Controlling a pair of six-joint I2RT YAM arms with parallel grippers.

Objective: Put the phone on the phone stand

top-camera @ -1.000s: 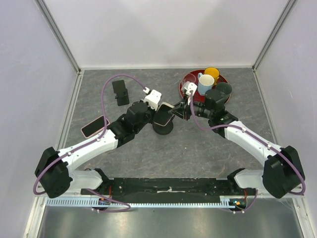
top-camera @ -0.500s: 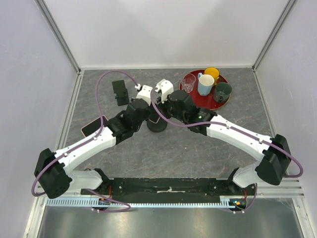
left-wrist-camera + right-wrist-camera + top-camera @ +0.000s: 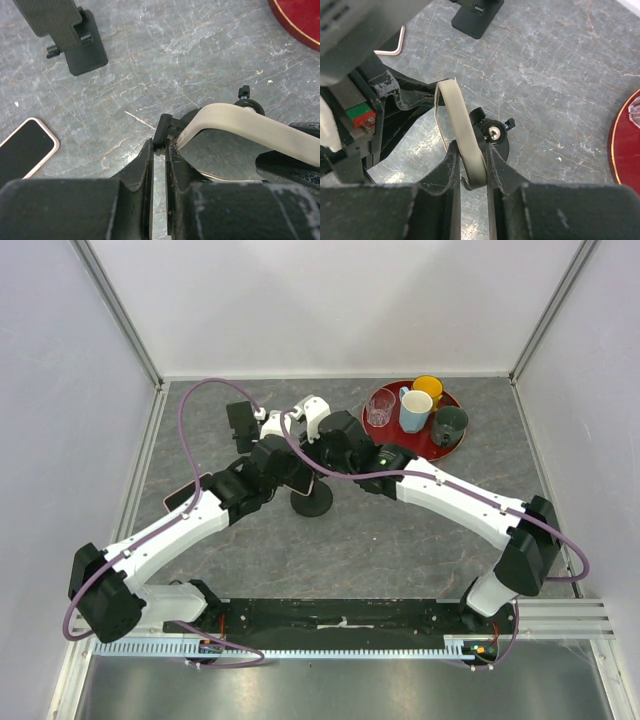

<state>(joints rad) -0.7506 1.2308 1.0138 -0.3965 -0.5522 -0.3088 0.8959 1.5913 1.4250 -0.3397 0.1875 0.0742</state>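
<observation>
The phone with the cream edge (image 3: pixel 461 125) is held on edge over the round-based black phone stand (image 3: pixel 312 503), whose ball joint (image 3: pixel 493 134) shows right behind it. My right gripper (image 3: pixel 471 150) is shut on the phone's edge. My left gripper (image 3: pixel 160 147) is shut on a small black clamp piece (image 3: pixel 162 129) of the stand, with the phone's cream edge (image 3: pixel 235 117) just to its right. In the top view both grippers meet above the stand, the left gripper (image 3: pixel 295 472) beside the right gripper (image 3: pixel 318 462), and they hide most of the phone.
A second black stand (image 3: pixel 242 425) stands at the back left, also in the left wrist view (image 3: pixel 75 30). A pink-edged phone (image 3: pixel 185 495) lies flat at the left. A red tray (image 3: pixel 440 452) with a glass and three cups sits at the back right.
The right arm has swung left from beside the tray, carrying the phone. Both grippers and the round-based stand have shifted left.
</observation>
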